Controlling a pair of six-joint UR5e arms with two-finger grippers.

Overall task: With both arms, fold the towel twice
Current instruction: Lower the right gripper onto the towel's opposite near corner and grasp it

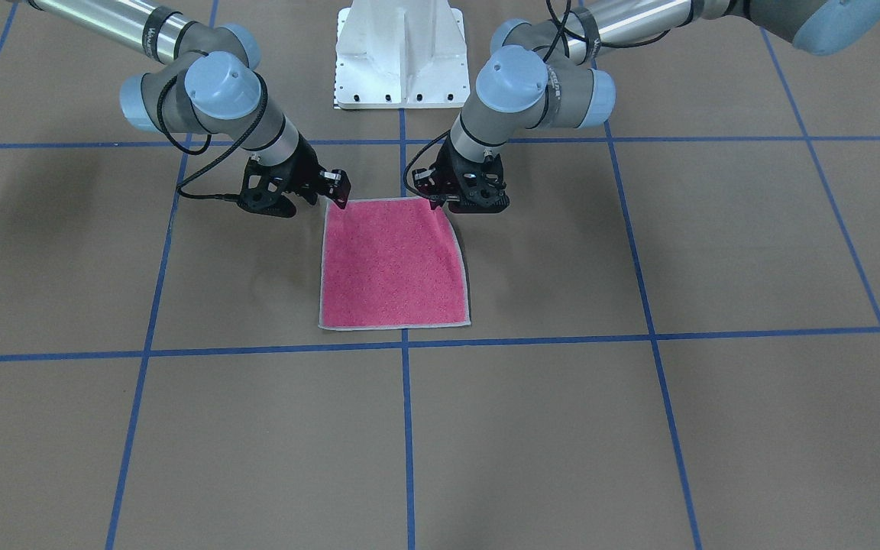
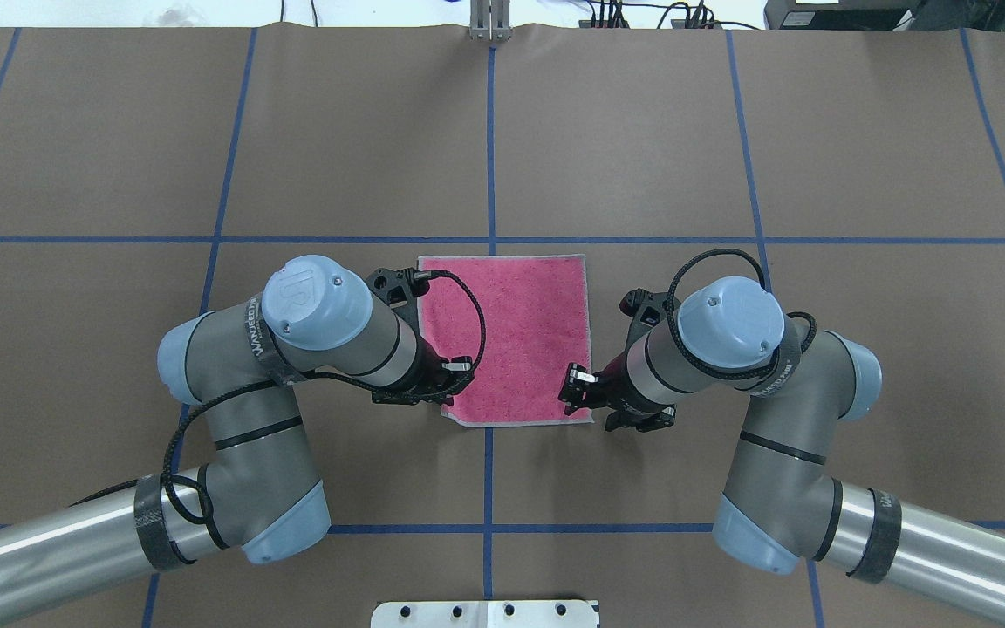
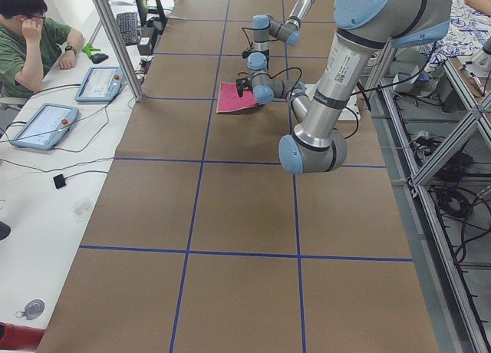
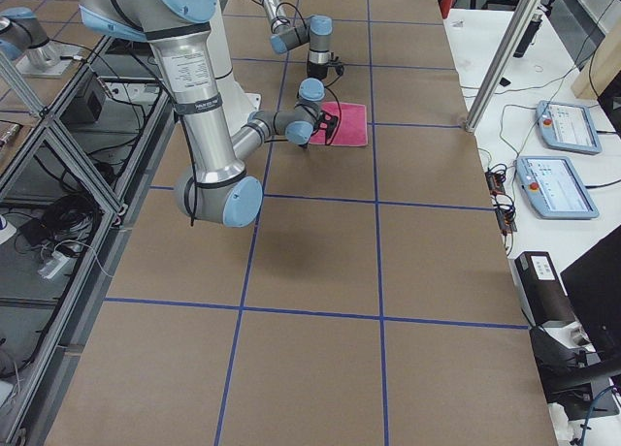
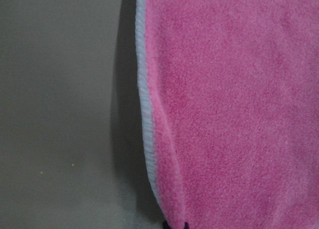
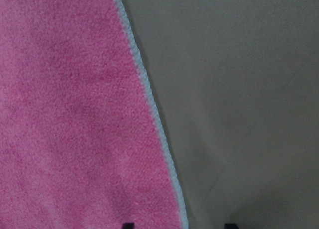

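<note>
The towel (image 1: 394,263) lies pink face up on the brown table, just in front of the robot's base. My left gripper (image 1: 440,200) is at its near corner on the robot's left. In the left wrist view the fingertips (image 5: 174,225) are pinched together on the towel (image 5: 234,104), whose grey edging rises in a ridge there. My right gripper (image 1: 338,197) is at the other near corner. In the right wrist view its fingertips (image 6: 178,225) stand apart, straddling the edge of the towel (image 6: 65,114). From overhead the towel (image 2: 516,336) lies between both wrists.
The white pedestal base (image 1: 400,53) stands behind the towel. Blue tape lines (image 2: 491,131) mark a grid on the table. In the left side view a person (image 3: 27,38) sits at a side bench with tablets (image 3: 100,83) and cables.
</note>
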